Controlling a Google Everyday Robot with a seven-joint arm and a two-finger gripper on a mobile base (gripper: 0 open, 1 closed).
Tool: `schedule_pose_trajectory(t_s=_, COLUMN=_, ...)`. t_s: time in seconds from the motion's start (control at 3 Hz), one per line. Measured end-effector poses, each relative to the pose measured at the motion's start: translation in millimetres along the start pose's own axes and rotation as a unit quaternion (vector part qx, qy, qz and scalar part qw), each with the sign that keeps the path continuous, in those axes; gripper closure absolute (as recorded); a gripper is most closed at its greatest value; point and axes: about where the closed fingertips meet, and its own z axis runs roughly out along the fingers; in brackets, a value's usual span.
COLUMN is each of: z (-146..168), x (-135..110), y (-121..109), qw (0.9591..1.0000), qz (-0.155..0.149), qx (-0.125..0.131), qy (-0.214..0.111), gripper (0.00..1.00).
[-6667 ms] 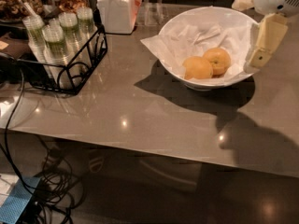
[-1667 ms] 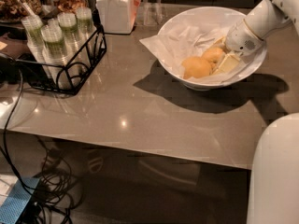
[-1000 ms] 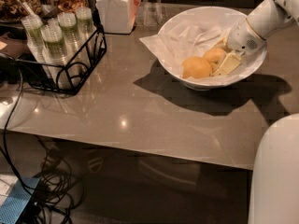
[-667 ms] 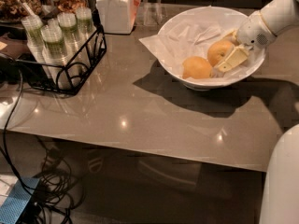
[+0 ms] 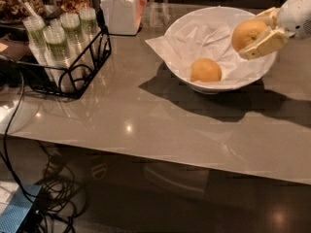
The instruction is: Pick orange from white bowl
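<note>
The white bowl [image 5: 181, 25] with its crumpled white paper lining stands at the back right of the grey table. My gripper [image 5: 250, 37] comes in from the right and is shut on the orange [image 5: 244, 32]. It holds the orange lifted above the bowl's right rim, one pale finger [image 5: 265, 42] under it and the other behind it. A paler, yellower fruit [image 5: 205, 70] still lies in the bowl, to the lower left of the orange.
A black wire rack [image 5: 73, 64] with several capped cups stands at the left. A white square jar [image 5: 120, 9] stands behind it, left of the bowl. Cables [image 5: 53, 188] lie on the floor below the table's front edge [image 5: 160, 160].
The gripper went down into the bowl, closed on the orange and has lifted it up and to the right, out of the bowl. The yellower fruit stayed.
</note>
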Motion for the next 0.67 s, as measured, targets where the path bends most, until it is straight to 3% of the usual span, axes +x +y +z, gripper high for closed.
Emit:
schedule_pose_trajectory(t_s=0.33, z=-34.7, x=-10.2, y=22.7, qw=0.9989, qz=0.011, qx=0.034, qy=-0.031, gripper=1.00)
schedule_pose_trajectory(t_s=0.67, z=-36.8, x=-2.9, y=27.1, qw=0.9988, qz=0.019, qx=0.035, qy=-0.029, gripper=1.00)
